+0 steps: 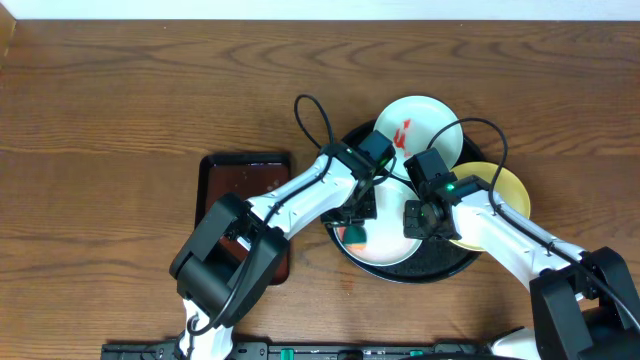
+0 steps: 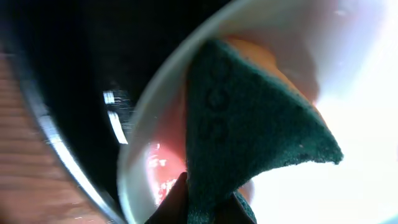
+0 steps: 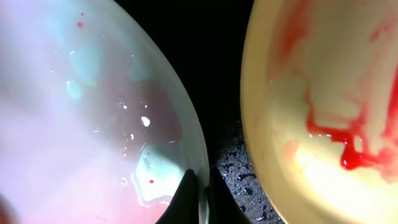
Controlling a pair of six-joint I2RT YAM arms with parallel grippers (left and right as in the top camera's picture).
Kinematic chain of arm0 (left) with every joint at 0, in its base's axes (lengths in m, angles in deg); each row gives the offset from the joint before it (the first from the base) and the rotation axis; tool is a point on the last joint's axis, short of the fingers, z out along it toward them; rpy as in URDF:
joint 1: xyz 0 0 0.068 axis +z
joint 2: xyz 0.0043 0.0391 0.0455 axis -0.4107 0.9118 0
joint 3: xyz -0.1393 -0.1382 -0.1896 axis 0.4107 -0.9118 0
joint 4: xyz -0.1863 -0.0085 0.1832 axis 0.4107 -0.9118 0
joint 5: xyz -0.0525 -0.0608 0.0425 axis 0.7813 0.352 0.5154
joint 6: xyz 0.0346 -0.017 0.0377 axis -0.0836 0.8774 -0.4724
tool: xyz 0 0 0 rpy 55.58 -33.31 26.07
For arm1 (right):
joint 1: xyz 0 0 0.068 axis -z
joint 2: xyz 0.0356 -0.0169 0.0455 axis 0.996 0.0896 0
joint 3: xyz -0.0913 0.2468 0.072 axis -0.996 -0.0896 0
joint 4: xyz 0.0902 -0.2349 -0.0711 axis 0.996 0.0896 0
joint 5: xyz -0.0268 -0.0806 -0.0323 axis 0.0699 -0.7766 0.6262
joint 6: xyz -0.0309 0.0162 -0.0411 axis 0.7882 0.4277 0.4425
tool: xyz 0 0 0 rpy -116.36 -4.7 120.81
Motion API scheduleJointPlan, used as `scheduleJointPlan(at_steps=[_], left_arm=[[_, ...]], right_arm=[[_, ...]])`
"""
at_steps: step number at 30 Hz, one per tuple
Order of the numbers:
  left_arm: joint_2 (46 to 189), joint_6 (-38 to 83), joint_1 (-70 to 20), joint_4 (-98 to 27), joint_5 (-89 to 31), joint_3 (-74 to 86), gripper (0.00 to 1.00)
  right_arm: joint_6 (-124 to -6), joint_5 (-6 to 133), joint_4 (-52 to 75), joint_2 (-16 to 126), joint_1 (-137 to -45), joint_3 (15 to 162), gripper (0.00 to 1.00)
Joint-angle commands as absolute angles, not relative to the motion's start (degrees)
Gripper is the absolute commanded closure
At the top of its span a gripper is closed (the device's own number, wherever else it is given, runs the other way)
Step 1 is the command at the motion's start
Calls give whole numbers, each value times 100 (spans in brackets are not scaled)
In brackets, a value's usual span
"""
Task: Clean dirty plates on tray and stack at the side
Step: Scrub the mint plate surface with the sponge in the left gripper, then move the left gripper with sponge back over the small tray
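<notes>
Overhead: the large round glossy black tray [image 1: 448, 264] carries a pale blue-white round plate [image 1: 385, 250] on its near-left part. A second pale plate [image 1: 420, 120], smeared red, overlaps the tray's far rim, and a pale yellow plate [image 1: 510, 185] overlaps its right rim. The left gripper [image 1: 356, 218] and right gripper [image 1: 415, 222] are apart over the tray.

Left wrist: the jaws pinch a dark green scouring sponge with an orange layer [image 2: 249, 124], which lies on the tray's pink-smeared plate.

Right wrist: the jaws are pressed together on that plate's rim. The sauce-streaked yellow plate lies across a strip of wet tray.
</notes>
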State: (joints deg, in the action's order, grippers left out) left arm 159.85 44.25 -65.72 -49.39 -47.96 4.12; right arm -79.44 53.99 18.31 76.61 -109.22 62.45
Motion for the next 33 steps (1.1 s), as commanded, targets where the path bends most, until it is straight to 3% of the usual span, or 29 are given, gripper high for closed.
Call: scheduleJointPlan(at_steps=[1, 15, 22, 33], left_arm=[[15917, 4373, -6411, -5227, -5817, 506, 93], [14116, 3909, -6369, -5981, -6034, 904, 93], [13131, 3826, -5700, -6908, -6619, 886, 92], [12600, 3050, -4109, -6740, -6182, -255, 93]], right_arm=[[-7860, 5394, 1890, 7751, -11014, 6169, 99], [-7705, 5390, 2198, 7716, -11007, 6339, 99], [-7043, 5327, 2917, 7204, -11033, 7006, 99], [-6907, 2927, 3599, 6212, -11704, 7948, 99]])
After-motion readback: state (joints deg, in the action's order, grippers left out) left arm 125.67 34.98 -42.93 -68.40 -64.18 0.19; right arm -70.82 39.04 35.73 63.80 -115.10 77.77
